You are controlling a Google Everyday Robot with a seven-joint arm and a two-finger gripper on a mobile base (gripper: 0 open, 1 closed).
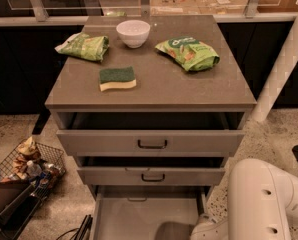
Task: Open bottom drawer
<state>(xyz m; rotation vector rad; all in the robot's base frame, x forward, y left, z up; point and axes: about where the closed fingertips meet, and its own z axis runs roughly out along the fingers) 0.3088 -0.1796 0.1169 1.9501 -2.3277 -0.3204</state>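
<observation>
Cabinet with three drawers, seen from above and in front. The bottom drawer (pixel 134 219) is the lowest of the stack. It stands pulled out towards the lower edge of view, further than the two above it, and its pale, plain interior is exposed. Its front and handle fall below the frame and cannot be seen. The middle drawer (pixel 151 176) and the top drawer (pixel 151 143) are each open by a narrower gap, their dark bar handles facing the viewer.

My arm (pixel 261 199) enters at lower right as a large white link, beside the cabinet's right front corner and reaching leftwards. I take my gripper (pixel 173 232) to be the dull grey rounded form at the lower edge, over the right half of the drawer's interior. The frame cuts most of it off, so I cannot tell how far open it is or whether it holds anything.

The governing relation: the drawer lies directly beneath and to the left of the gripper. Its sliding axis runs from the cabinet body straight towards the viewer, so any further pull must follow that line and not the sideways line of my arm. Judged from the exposed interior, the opening looks largely accomplished.

On the top surface, well apart from the work, lie a sponge (pixel 117 78), a white bowl (pixel 133 32) and two green bags (pixel 84 46) (pixel 188 53). A wire basket (pixel 31 164) sits on the floor at left.
</observation>
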